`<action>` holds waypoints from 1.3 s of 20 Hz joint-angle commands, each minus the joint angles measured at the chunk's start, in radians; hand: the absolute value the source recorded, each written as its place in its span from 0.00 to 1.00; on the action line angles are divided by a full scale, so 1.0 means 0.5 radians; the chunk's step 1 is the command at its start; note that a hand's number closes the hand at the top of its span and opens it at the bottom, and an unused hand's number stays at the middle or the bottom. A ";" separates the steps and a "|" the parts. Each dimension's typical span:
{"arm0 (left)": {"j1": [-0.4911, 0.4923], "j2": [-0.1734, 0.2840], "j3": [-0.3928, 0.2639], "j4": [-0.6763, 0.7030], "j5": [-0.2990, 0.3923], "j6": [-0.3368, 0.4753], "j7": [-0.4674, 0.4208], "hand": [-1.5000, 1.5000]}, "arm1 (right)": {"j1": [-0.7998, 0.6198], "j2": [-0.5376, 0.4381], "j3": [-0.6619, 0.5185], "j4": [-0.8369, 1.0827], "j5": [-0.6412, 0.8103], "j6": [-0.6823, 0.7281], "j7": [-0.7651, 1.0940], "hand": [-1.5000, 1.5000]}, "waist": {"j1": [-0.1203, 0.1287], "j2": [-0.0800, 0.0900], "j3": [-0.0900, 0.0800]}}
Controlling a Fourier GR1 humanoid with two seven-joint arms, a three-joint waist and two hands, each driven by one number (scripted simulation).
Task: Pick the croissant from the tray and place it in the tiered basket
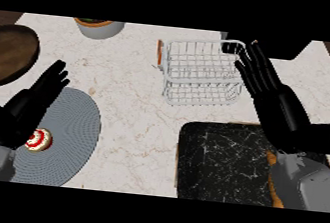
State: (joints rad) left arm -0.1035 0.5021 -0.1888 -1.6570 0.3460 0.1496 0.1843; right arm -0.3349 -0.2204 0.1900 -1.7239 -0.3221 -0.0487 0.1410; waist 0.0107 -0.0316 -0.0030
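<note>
My right hand [264, 75] hangs straight-fingered, holding nothing, at the tiered basket's [199, 76] three o'clock rim — a careless sweep could tip it.

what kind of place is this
Most likely a kitchen counter: a pale marble-patterned counter holds a white wire tiered basket, a dark tray and a grey round mat with a small red and white item on it.

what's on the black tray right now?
The black marbled tray has the croissant on it, partly hidden. The right forearm covers its right edge; an orange-brown sliver peeks out there, part of the croissant.
</note>
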 commanded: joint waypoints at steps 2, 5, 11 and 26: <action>0.077 -0.090 -0.041 -0.056 -0.082 0.023 -0.122 0.50 | 0.039 -0.057 -0.007 0.059 0.313 -0.247 0.115 0.00 | -0.019 0.058 0.004; 0.061 -0.148 -0.110 0.093 -0.136 -0.030 -0.289 0.50 | 0.090 -0.078 -0.045 0.384 0.657 -0.559 0.112 0.00 | -0.025 0.086 -0.003; 0.093 -0.322 -0.214 0.427 -0.188 -0.147 -0.582 0.50 | 0.411 0.200 0.114 0.442 1.047 -1.074 -0.147 0.00 | -0.045 0.069 0.004; -0.024 -0.385 -0.162 0.530 -0.217 -0.104 -0.548 0.50 | 0.380 -0.731 0.517 0.029 2.077 -0.063 1.330 0.00 | -0.088 0.035 -0.029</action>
State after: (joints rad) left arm -0.1034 0.3097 -0.2740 -1.3989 0.2397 0.0984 -0.0880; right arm -0.1437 -0.4963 0.3876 -1.6889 0.6389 -0.2641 0.6321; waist -0.0333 -0.0137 -0.0140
